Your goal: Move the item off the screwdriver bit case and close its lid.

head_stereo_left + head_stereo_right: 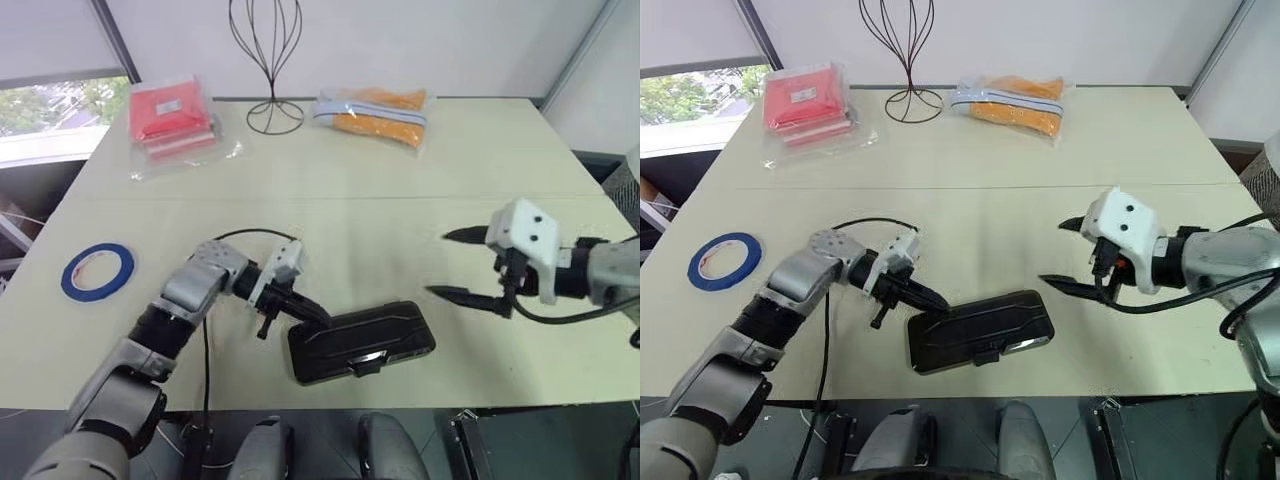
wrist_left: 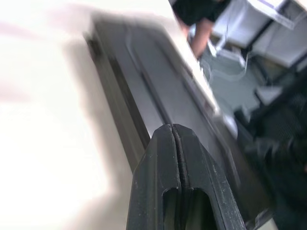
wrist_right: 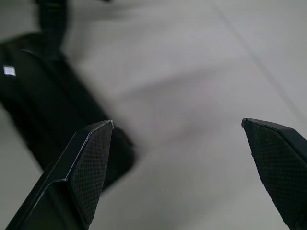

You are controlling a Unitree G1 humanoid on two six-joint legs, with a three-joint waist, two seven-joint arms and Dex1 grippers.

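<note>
The item, a blue ring of tape (image 1: 97,271), lies flat on the table at the far left, well apart from the screwdriver bit case (image 1: 362,343). The dark case sits near the table's front edge. Its smoky lid (image 1: 985,322) lies down flat over the base, with the latch tab (image 1: 367,365) at the front. My left gripper (image 1: 317,314) is shut with nothing in it, and its tips rest at the case's left end. To the right of the case, my right gripper (image 1: 438,264) hovers open and empty above the table.
A red plastic-wrapped packet (image 1: 170,118) lies at the back left and an orange one (image 1: 375,112) at the back centre-right. A black wire stand (image 1: 272,60) rises between them. The table's front edge (image 1: 450,405) runs just in front of the case.
</note>
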